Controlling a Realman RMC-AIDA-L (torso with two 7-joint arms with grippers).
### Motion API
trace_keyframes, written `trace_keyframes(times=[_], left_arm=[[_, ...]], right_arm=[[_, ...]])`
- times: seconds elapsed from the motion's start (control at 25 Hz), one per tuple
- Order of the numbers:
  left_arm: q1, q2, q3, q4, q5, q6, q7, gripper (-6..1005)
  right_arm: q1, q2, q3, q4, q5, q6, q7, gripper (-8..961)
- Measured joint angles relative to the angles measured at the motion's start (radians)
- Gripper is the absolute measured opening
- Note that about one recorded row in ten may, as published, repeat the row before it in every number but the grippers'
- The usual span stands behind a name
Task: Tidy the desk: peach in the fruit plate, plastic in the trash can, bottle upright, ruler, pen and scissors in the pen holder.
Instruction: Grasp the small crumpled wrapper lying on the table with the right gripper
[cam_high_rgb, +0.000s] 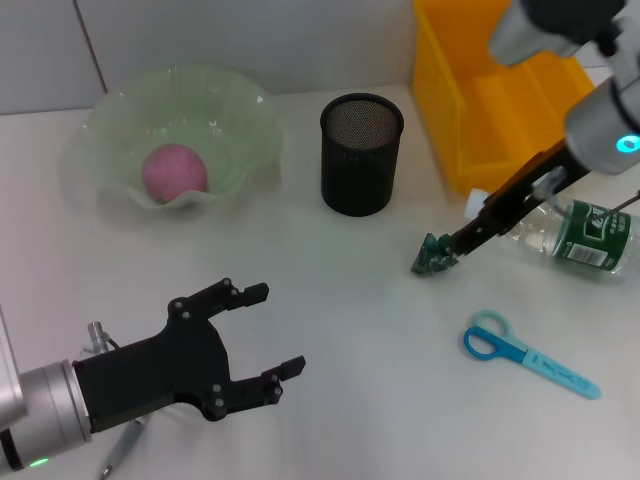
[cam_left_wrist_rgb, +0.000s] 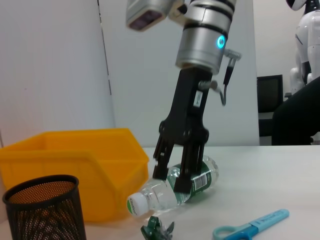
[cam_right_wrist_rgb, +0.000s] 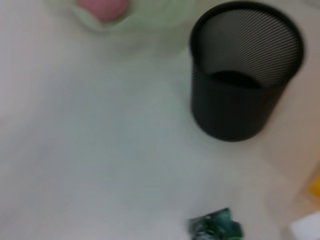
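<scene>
A pink peach (cam_high_rgb: 175, 170) lies in the pale green fruit plate (cam_high_rgb: 240, 110) at the back left. The black mesh pen holder (cam_high_rgb: 362, 153) stands mid-table, with the yellow trash can (cam_high_rgb: 500, 90) to its right. A clear bottle (cam_high_rgb: 570, 235) with a green label lies on its side. The crumpled green plastic (cam_high_rgb: 435, 255) rests on the table; my right gripper (cam_left_wrist_rgb: 171, 181) hangs open just above it. Blue scissors (cam_high_rgb: 525, 355) lie at the front right. My left gripper (cam_high_rgb: 275, 330) is open over the front left, and a pen (cam_high_rgb: 118, 452) shows partly under that arm. The ruler is out of view.
The trash can (cam_left_wrist_rgb: 75, 170) stands close behind the bottle (cam_left_wrist_rgb: 150, 192) and the plastic (cam_left_wrist_rgb: 157, 230). The right wrist view shows the plastic (cam_right_wrist_rgb: 216, 227) a short way from the pen holder (cam_right_wrist_rgb: 245, 75). A white wall closes the table's back.
</scene>
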Motion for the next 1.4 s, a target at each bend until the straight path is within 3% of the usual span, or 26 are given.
trace_keyframes(times=[0.52,1.2,1.4], left_arm=[[-0.006,0.0,0.0,-0.01,0.01,0.008,0.002,832],[-0.012,0.0,0.0,-0.023,0.014,0.008,0.005,831],[-0.014,-0.001,0.0,-0.023,0.014,0.008,0.005,830]], right_arm=[[0.101,0.004,-0.105,0.261,-0.018,0.203,0.034,806],[0.157,0.005,-0.146,0.405,-0.017,0.281,0.048,803],[0.176,0.005,-0.146,0.442,-0.018,0.288,0.049,711]])
